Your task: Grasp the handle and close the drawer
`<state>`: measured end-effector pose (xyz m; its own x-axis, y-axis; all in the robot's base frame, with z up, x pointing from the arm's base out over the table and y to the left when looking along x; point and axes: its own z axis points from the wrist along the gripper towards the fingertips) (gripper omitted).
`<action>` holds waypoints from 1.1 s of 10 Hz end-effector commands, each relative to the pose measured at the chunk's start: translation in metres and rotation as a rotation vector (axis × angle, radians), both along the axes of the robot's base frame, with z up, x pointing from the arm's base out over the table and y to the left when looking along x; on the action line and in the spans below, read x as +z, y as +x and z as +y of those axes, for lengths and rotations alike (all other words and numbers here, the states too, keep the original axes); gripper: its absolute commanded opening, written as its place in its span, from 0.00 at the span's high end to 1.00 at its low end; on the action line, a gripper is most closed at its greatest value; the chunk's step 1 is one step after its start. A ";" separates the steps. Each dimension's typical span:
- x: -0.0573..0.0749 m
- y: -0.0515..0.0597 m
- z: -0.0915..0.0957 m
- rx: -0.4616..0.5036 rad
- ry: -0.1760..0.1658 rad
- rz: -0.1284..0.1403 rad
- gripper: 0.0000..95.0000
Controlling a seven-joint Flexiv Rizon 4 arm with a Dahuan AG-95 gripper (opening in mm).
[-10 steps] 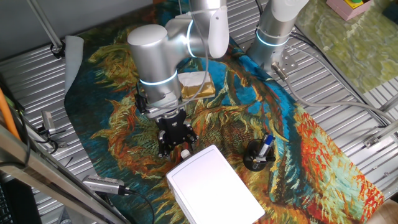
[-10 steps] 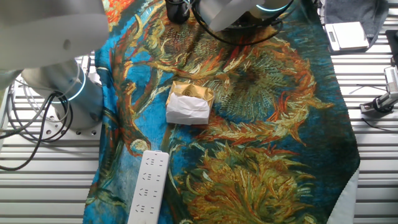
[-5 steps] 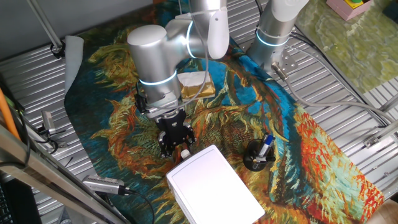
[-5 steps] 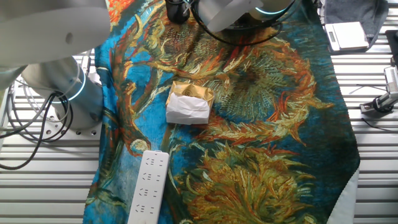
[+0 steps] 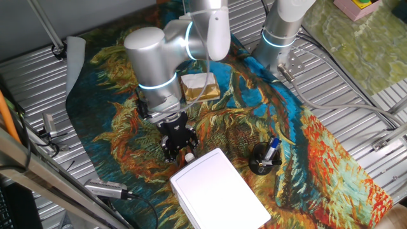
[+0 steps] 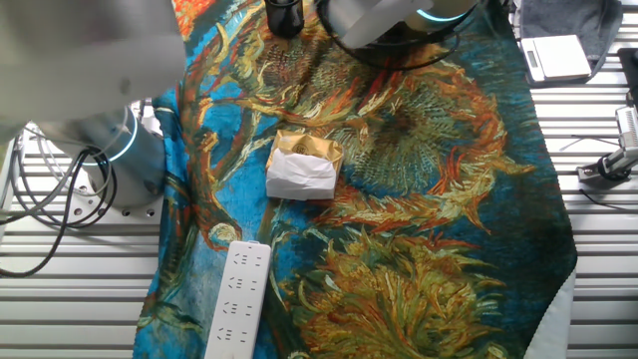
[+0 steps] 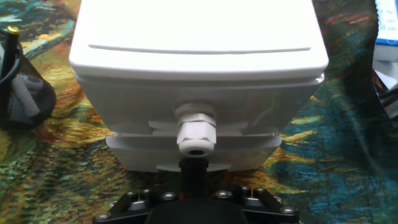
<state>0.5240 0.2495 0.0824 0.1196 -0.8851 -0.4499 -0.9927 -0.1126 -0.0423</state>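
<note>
Both fingers (image 5: 173,151) apart, off handle (image 7: 196,132).

Open cloth (image 5: 121,121) lies behind the pincer (image 5: 180,151); ahead, the white box (image 5: 219,191) blocks (mesh cup (image 5: 262,159) apparently near).

Silver-grey rounded arm segments (image 5: 152,54) carry thin glowing cyan rings at the joints. The black gripper (image 5: 179,145) has a screw-studded base; its fingers are hard to make out.

Only upper arm slightly shifted since before.
</note>
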 end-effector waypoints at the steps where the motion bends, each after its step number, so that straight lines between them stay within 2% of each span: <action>1: -0.001 0.000 -0.001 -0.016 -0.002 0.001 0.40; 3: -0.001 0.000 0.000 -0.006 -0.002 -0.007 0.40; 5: -0.002 0.000 -0.001 0.002 -0.016 -0.008 0.40; 8: -0.009 0.007 0.004 0.000 0.005 -0.005 0.40; 11: -0.012 0.009 0.005 -0.013 0.029 0.003 0.40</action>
<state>0.5347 0.2559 0.0689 0.1065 -0.8714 -0.4789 -0.9943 -0.0979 -0.0429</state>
